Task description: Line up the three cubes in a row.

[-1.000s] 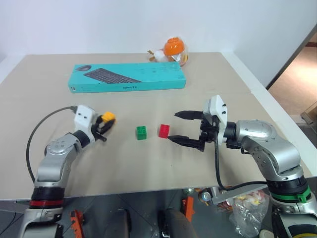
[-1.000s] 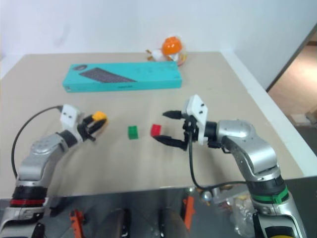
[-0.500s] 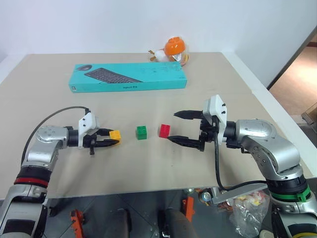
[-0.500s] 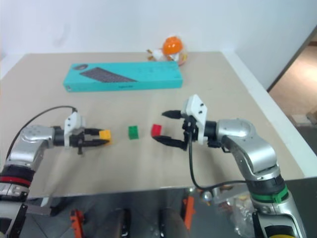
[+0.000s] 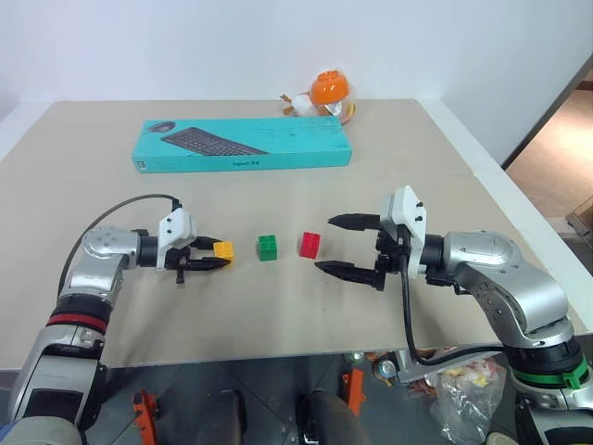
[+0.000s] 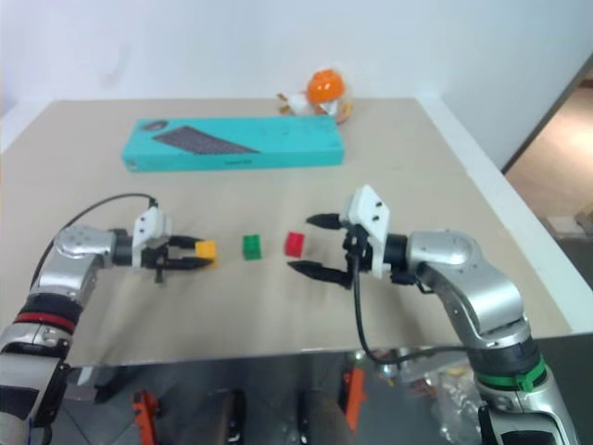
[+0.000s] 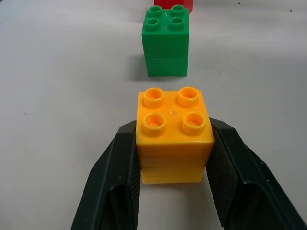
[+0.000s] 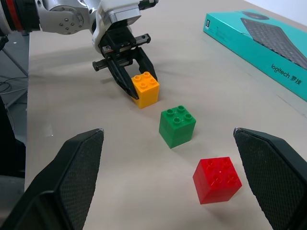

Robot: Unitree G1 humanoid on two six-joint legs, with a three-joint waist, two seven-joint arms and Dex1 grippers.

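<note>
While left tool [image 7: 175,191] pinches yellow-orange cube [image 7: 173,134], studs up

From the head we look forward and down over the whole counter [image 5: 278,297], both eyes sharing it. Our left wrist camera sits very close behind the yellow cube [image 7: 173,134], facing the green cube [image 7: 166,40]. Our right wrist camera looks back across all three.

Three cubes lie in a row on the counter [image 5: 278,306]: left cube [image 5: 223,249], middle cube [image 5: 268,247], right cube [image 5: 309,245]. The left tool [image 5: 215,257] is around the left cube. The right tool [image 5: 335,245] is just right of the row. Behind them lies a box [image 5: 243,144], with a toy [image 5: 326,93] behind its right end.
</note>
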